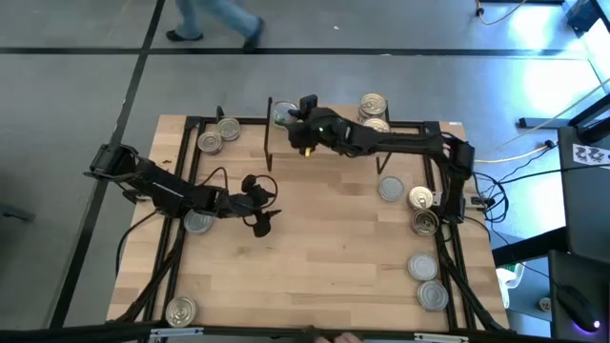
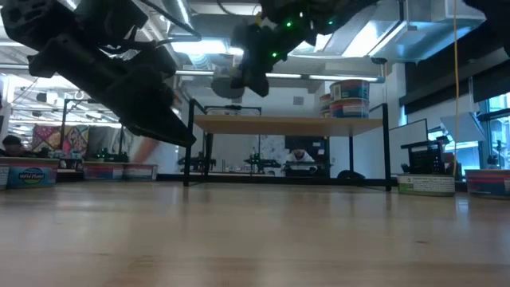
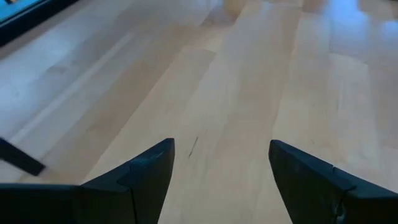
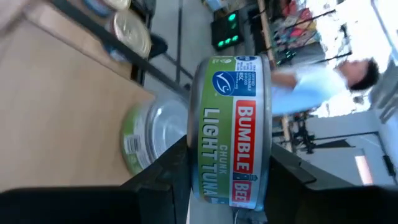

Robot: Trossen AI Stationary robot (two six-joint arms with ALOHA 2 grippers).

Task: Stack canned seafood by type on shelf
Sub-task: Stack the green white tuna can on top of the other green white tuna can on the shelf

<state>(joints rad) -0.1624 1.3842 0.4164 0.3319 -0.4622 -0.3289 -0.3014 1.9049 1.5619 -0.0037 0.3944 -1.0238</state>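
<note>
High view: twelve tins (image 1: 391, 189)

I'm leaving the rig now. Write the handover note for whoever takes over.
Right tool: shut on a tuna can, above the shelf's left end, where one can already lies.
Left tool: open, empty, over mid-table.
Done: two-can stack at the shelf's right end.
Left: set the held can down; shelve the loose cans at the table's right edge, far left corner and near left corner.

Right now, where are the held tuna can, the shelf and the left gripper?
tuna can (image 4: 233, 130): right wrist view, label side.
shelf (image 2: 287, 125): low view, board's front edge.
left gripper (image 1: 264, 202): high view, between fingertips.
</note>
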